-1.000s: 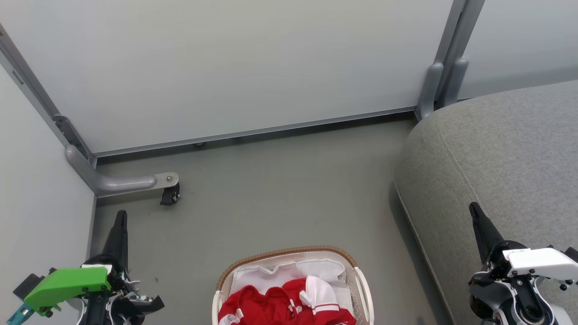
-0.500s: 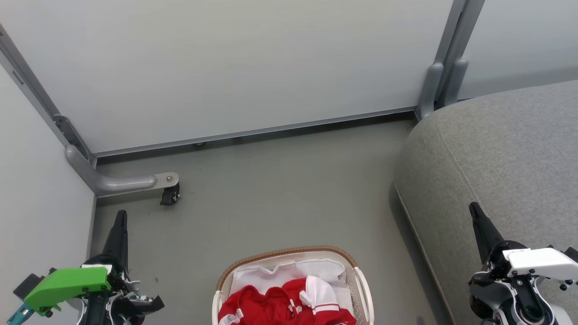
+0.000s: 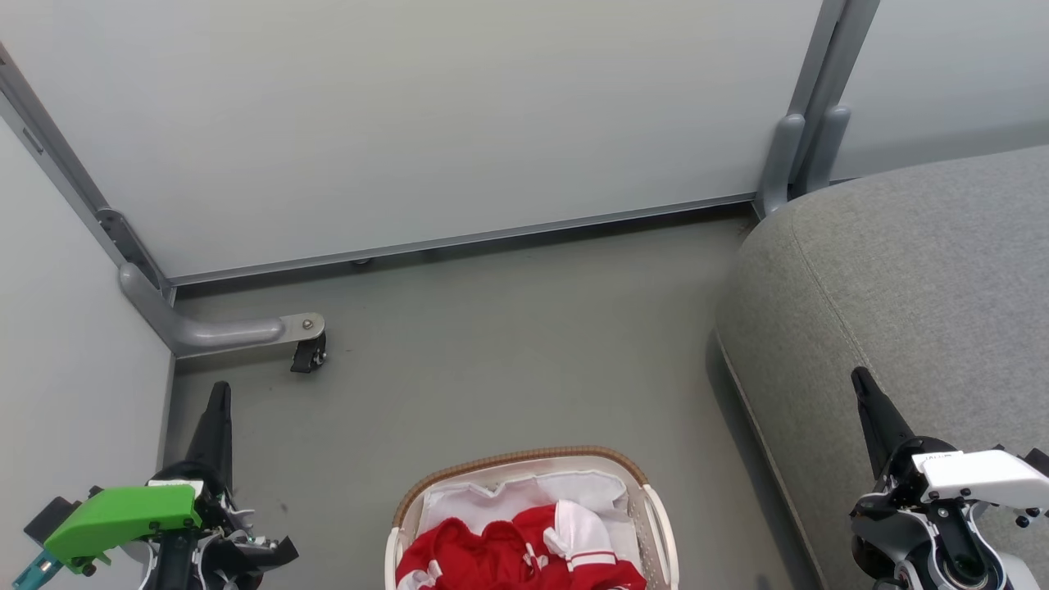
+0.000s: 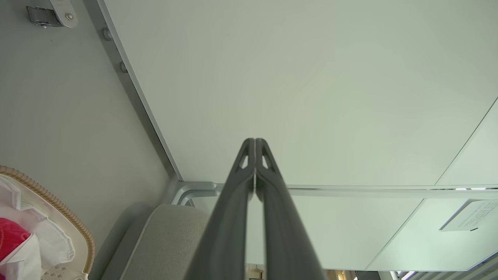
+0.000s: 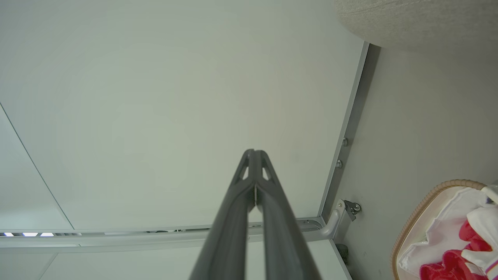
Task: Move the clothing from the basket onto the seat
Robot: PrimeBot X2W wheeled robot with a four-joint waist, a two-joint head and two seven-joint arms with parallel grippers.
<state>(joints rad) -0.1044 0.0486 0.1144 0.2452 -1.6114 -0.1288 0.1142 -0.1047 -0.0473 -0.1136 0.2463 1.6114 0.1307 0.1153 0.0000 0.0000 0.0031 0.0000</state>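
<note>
The red and white clothing lies bunched in the white basket with its brown woven rim, at the bottom middle of the head view. The grey seat fills the right side. My left gripper points up at the lower left, shut and empty, well left of the basket. At the lower right my right gripper stands over the seat's edge, shut and empty. In the left wrist view the fingers press together, with the basket and clothing at the left edge. In the right wrist view the gripper is closed; basket and clothing sit at lower right.
Pale partition panels enclose the far and left sides. A grey panel foot with a black castor juts onto the grey floor left of the middle. A grey post base stands by the seat's far corner.
</note>
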